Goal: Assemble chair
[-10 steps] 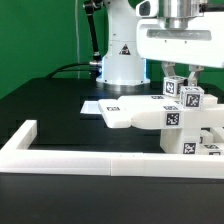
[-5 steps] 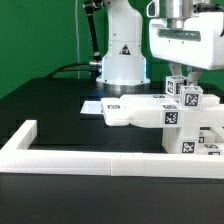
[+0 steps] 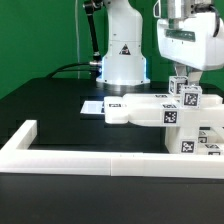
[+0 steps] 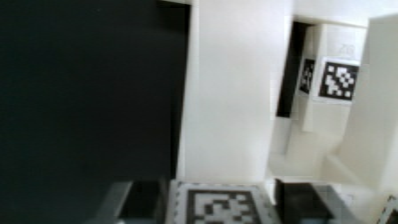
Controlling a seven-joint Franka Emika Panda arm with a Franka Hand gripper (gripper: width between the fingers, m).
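The chair's white seat slab (image 3: 135, 110) is held up above the black table, joined to tagged white blocks (image 3: 185, 135) at the exterior view's right. My gripper (image 3: 181, 78) hangs above that right end, shut on a small tagged white post (image 3: 190, 97). In the wrist view the post's tag (image 4: 221, 205) sits tight between my two dark fingers (image 4: 146, 200), with the gripper (image 4: 221, 198) over the white slab (image 4: 237, 90). Another tagged chair piece (image 4: 338, 80) stands beside the slab. The post's lower end is hidden behind the other pieces.
The arm's white base (image 3: 120, 62) stands behind the chair parts. The marker board (image 3: 92, 105) lies flat by the slab's far corner. A long low white border wall (image 3: 80, 155) runs along the front and the exterior view's left of the table.
My gripper has shifted toward the exterior view's right with the tagged post still in it. The seat slab and the other pieces have turned along with it.
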